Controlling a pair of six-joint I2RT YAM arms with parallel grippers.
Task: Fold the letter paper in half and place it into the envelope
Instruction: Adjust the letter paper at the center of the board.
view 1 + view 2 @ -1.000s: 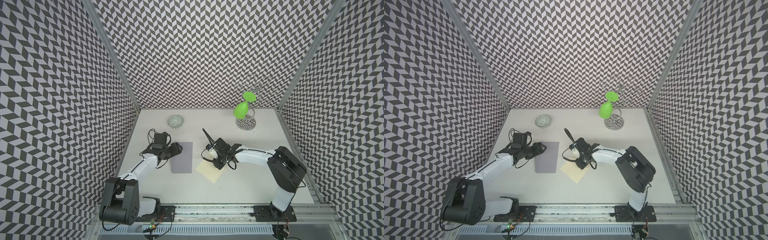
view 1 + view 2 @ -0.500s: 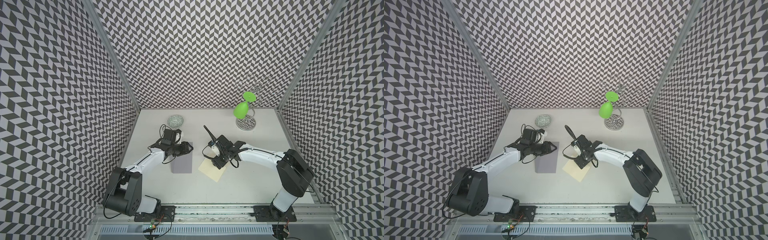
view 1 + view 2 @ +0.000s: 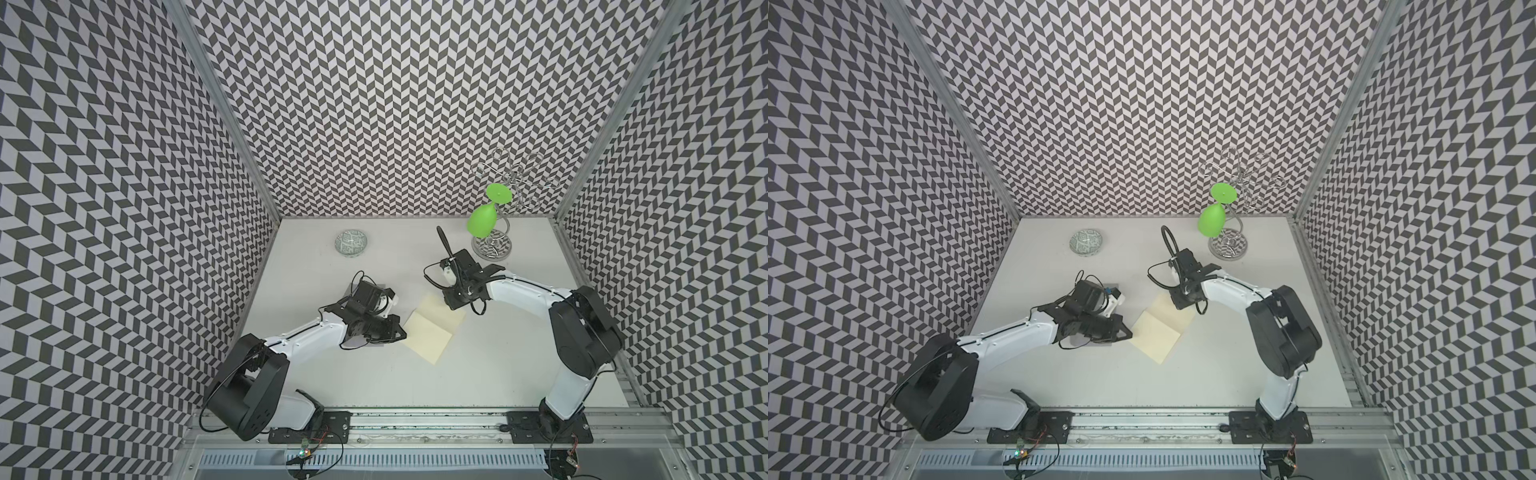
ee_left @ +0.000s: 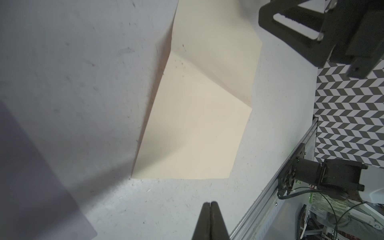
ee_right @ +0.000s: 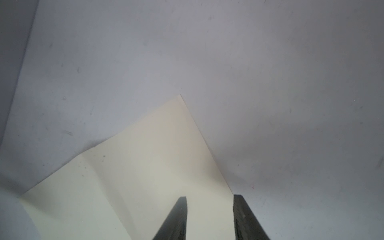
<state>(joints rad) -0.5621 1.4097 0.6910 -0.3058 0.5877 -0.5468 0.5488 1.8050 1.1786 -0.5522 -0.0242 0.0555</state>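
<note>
Take the letter paper (image 3: 433,329) as your mark. It lies open on the table (image 3: 498,365), cream face up, bent along the crease across its middle and not folded over. In both top views it sits at a slant between your two arms.

Your right gripper (image 5: 209,200) is over one short end of the paper. In the right wrist view its jaws stand parted. One finger (image 5: 180,218) is above the sheet and the other is at the sheet's short edge near a corner, with cream paper showing in the gap. Nothing is pinched between them. You cannot tell from these views whether the tips touch the sheet.

Your left gripper (image 4: 210,205) is clenched, its tips pressed flat together with nothing in them. It hangs over bare table just off the paper's opposite short end, with a strip of table between it and the sheet.

The envelope (image 4: 31,187) lies flat on the left arm's side of the paper, near it but not touching. In both top views the left arm covers most of it, and only grey slivers show around the wrist.

Well apart from the paper, past the end where your right gripper is, stand a patterned bowl (image 3: 352,245) and a wire rack (image 3: 492,249). A green glass (image 3: 481,220) hangs on the rack.
</note>
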